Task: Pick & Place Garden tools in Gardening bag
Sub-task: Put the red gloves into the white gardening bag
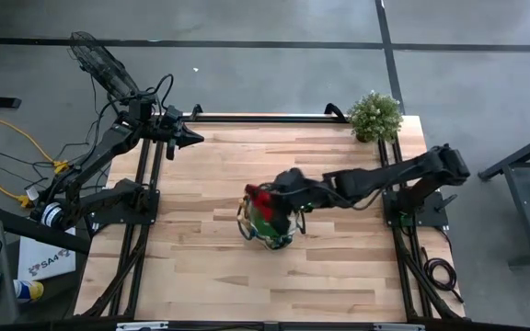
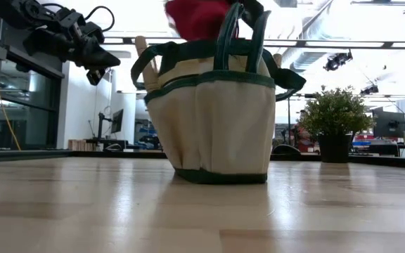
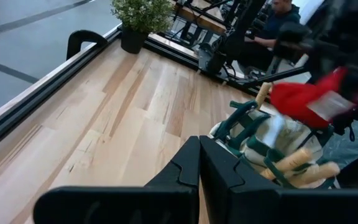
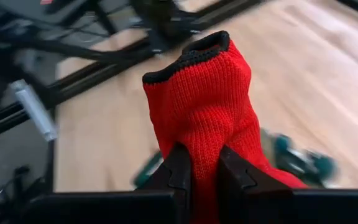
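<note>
Right tool (image 4: 199,163) clamped on red glove (image 4: 207,106), fingers narrow, pinching knit fabric between them, black-trimmed cuff standing up past the fingertips. Hung directly over the bag (image 1: 267,223), glove (image 1: 263,199) at the bag's open mouth near the middle of the bench (image 1: 210,276). From the low camera, glove (image 2: 199,17) seen above the bag's rim, between the dark green loop handles, right tool (image 2: 248,10) mostly cut off at the top edge. Whether glove touched the bag's contents: could not tell.

Bag (image 2: 213,116) stood upright on the bench, beige with dark green trim and side pockets. Wooden handles (image 3: 297,163) poked out of the pockets on the left side, another wooden handle (image 3: 263,93) stuck up at the rim.

Left tool (image 1: 190,138) closed, fingers (image 3: 194,168) pressed together with nothing between them, held high near the back left of the bench, well apart from the bag. Same tool (image 2: 100,67) visible up in the air from the low camera.

Potted plant (image 1: 374,116) sat at the back right corner, well clear of the bag. Bench bare all around the bag, wide open wood toward front, left and back edges. Black frame rails ran along both sides. Person seated (image 3: 278,25) beyond the bench's right edge, in the room behind.
</note>
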You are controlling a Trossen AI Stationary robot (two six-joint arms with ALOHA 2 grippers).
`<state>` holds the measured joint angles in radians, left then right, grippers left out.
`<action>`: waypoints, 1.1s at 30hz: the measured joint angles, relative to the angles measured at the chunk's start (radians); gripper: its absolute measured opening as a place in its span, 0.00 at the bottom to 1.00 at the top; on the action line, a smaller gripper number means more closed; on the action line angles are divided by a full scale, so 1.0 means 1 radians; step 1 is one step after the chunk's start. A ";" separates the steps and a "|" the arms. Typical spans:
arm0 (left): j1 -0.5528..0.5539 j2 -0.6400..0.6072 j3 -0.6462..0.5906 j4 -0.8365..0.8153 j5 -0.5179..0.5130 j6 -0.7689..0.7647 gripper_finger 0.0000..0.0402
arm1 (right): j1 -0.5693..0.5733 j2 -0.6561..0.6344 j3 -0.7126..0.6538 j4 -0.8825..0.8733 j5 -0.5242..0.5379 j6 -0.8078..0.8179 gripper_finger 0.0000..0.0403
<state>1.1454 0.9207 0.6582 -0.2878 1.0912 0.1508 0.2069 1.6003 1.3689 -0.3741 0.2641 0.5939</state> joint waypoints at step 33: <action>0.000 0.000 0.000 -0.002 0.024 0.001 0.00 | 0.060 0.029 -0.010 -0.089 0.177 0.134 0.06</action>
<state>1.1454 0.9203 0.6586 -0.2897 1.1156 0.1516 0.2665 1.6292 1.3586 -0.4628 0.4409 0.7277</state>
